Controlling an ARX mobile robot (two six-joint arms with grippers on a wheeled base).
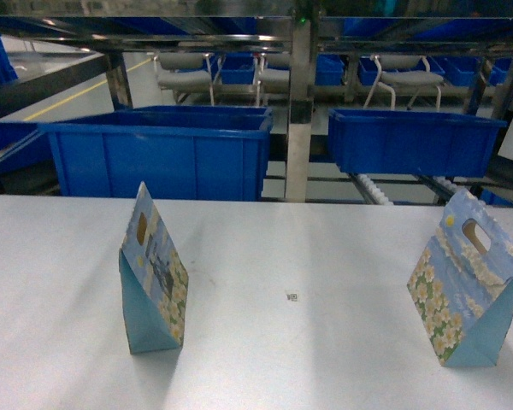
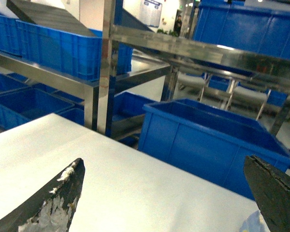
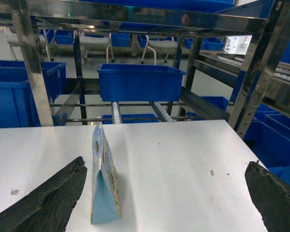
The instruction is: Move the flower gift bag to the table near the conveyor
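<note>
Between the spread fingers (image 3: 43,203) of the right gripper (image 3: 164,193) stands a flower gift bag (image 3: 104,181), upright on the white table (image 3: 183,159), its thin edge facing the wrist and closer to the left finger. The left gripper (image 2: 166,195) is also wide open, with only a bag corner (image 2: 251,224) near its right finger. I judge that the right arm is better placed for the grasp.

I'm looking into what appears to be a warehouse or packing floor: stainless steel racking (image 3: 135,19) is holding rows of blue plastic bins (image 1: 162,154), a roller conveyor (image 3: 117,112) is running beneath them, a white table (image 1: 265,342) is sitting in front, and chairs (image 1: 186,75) are standing behind
</note>
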